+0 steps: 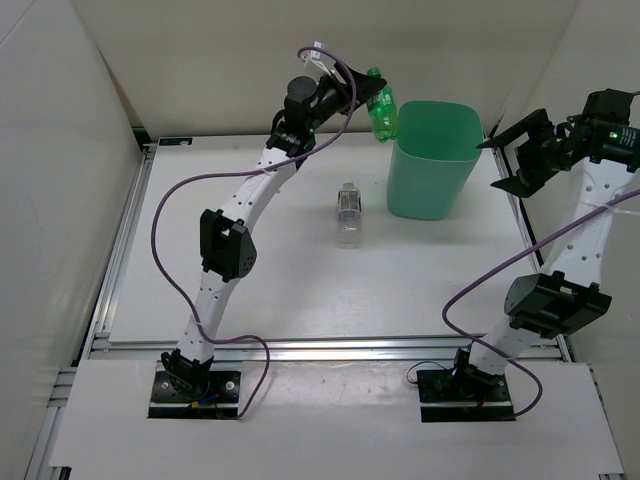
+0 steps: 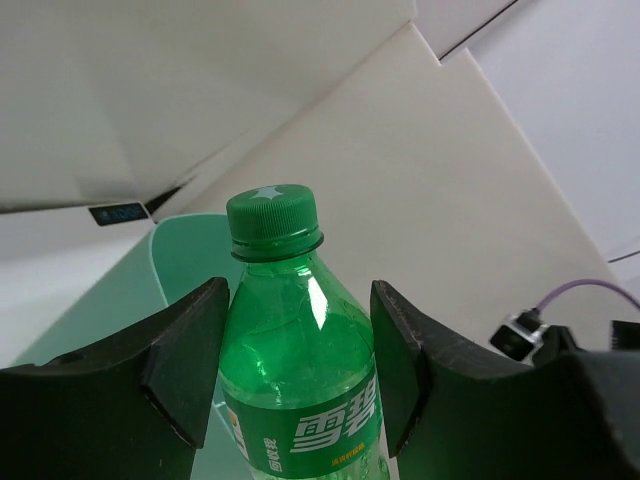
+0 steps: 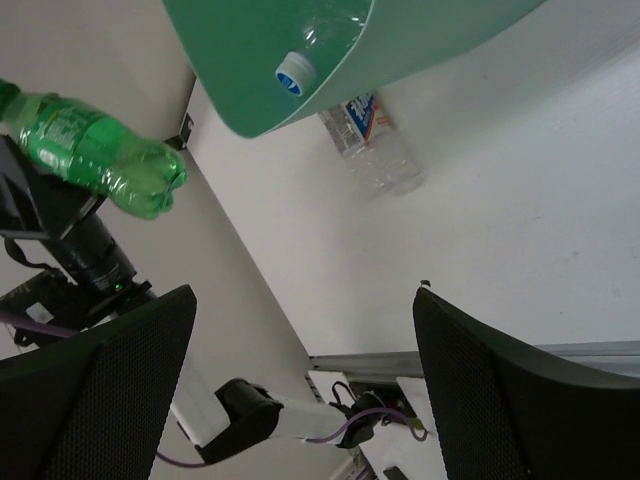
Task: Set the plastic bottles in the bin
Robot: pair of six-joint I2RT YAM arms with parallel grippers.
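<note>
My left gripper (image 1: 362,96) is shut on the translucent green bottle (image 1: 381,105) and holds it in the air just at the left rim of the mint-green bin (image 1: 432,165). In the left wrist view the green bottle (image 2: 300,360) stands between the fingers with the bin (image 2: 180,260) behind it. A clear bottle with a blue label (image 1: 348,213) lies on the table left of the bin. The right wrist view shows a clear bottle with a white cap (image 3: 300,65) inside the bin (image 3: 230,60). My right gripper (image 1: 500,165) is open and empty, to the right of the bin.
White walls close the workspace at the left, back and right. A metal rail (image 1: 330,348) runs along the table's near edge. The left arm's purple cable (image 1: 170,215) loops over the left of the table.
</note>
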